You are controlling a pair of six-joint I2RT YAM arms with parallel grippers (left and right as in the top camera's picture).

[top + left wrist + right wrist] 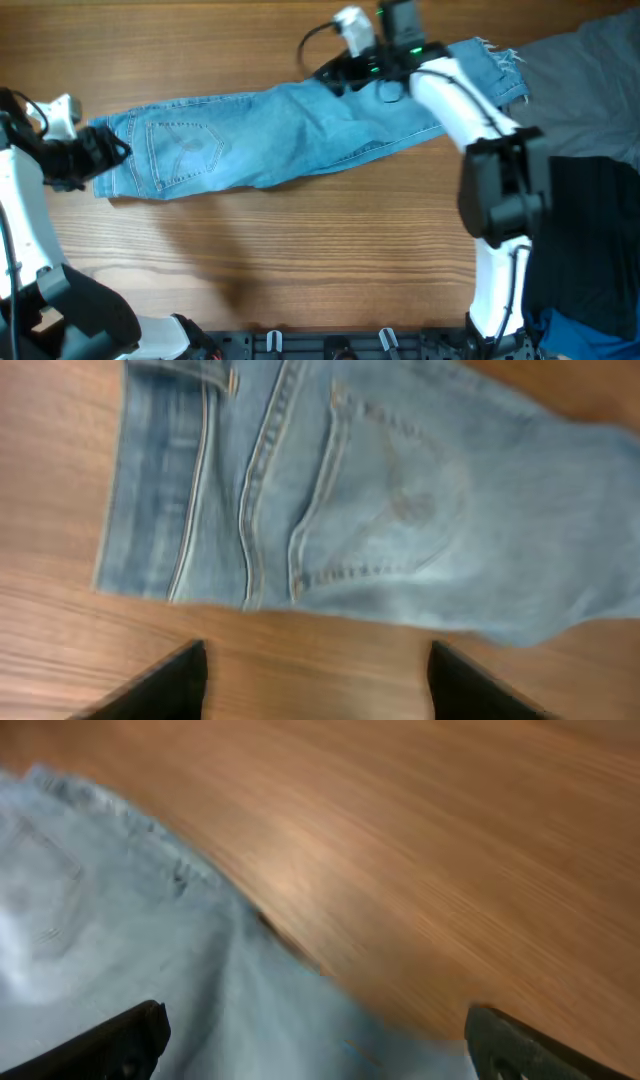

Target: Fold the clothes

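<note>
Spread wide with nothing between them, the left fingers (160, 685) hover over bare desk (60, 630), just short of the jeans (420, 510). The right fingers (110, 1045) are likewise parted and empty, above pale denim near its edge. Light blue and faded, the jeans lie stretched flat across the desk, waist beside the left arm, frayed hems (495, 62) at the far right end. Only the left wrist and overhead views show the tan stitching of the back pocket (385, 500) sharply. Only the overhead view shows a grey cloth (590, 70) just beside the hems.
</note>
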